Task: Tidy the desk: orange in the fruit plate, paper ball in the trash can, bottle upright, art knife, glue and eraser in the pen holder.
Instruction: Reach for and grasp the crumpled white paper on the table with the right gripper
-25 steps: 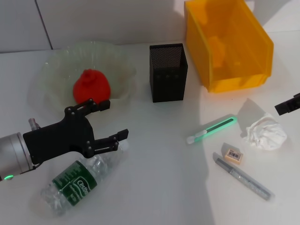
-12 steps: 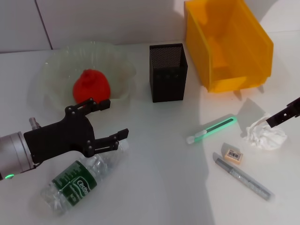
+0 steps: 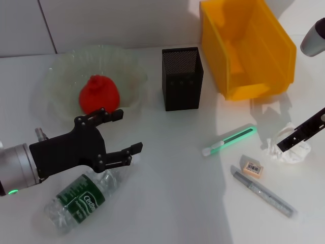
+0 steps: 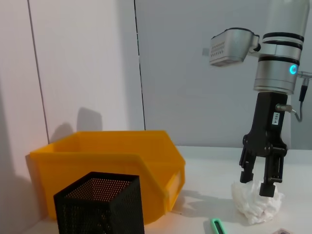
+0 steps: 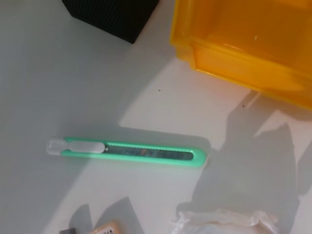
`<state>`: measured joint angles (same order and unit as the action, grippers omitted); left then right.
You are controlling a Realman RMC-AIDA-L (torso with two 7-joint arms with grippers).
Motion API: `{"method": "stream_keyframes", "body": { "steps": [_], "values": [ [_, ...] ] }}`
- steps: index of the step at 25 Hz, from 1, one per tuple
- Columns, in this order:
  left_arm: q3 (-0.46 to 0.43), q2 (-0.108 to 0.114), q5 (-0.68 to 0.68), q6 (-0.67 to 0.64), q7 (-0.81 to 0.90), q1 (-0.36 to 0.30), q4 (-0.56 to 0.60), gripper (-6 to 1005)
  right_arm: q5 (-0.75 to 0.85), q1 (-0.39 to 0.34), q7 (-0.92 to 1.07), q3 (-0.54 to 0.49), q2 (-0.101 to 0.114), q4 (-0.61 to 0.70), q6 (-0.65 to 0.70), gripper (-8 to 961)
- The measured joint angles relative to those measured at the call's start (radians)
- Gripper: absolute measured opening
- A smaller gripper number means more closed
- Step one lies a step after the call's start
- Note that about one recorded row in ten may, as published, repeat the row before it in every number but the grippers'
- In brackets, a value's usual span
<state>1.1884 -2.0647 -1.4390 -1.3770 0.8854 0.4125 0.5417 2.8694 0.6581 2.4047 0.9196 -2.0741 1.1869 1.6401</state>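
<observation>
The orange (image 3: 99, 94) lies in the fruit plate (image 3: 58, 68). On its side at the front left lies the bottle (image 3: 84, 195), with my left gripper (image 3: 128, 132) open just above its cap end. My right gripper (image 4: 256, 183) is open, its fingertips down at the top of the paper ball (image 4: 253, 207) on either side. In the head view that gripper (image 3: 284, 145) covers part of the ball (image 3: 294, 155). The green art knife (image 3: 229, 141), the eraser (image 3: 252, 168) and the grey glue pen (image 3: 264, 193) lie on the table. The pen holder (image 3: 182, 79) stands mid-back.
The yellow-orange trash can (image 3: 246, 46) stands at the back right, behind the paper ball. The right wrist view shows the art knife (image 5: 129, 150) between the trash can (image 5: 243, 44) and the eraser (image 5: 105, 229), with the paper ball (image 5: 224, 222) at its edge.
My right gripper has come in from the right edge and dropped onto the paper ball. The left gripper has shifted slightly forward and right above the bottle.
</observation>
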Motion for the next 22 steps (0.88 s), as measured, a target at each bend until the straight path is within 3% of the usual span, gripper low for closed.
{"method": "stream_keyframes", "body": {
  "steps": [22],
  "values": [
    [0.005, 0.0, 0.0, -0.001, -0.013, 0.0, -0.002, 862, 0.013, 0.017, 0.008, 0.016, 0.003, -0.093, -0.035, 702]
  ]
}}
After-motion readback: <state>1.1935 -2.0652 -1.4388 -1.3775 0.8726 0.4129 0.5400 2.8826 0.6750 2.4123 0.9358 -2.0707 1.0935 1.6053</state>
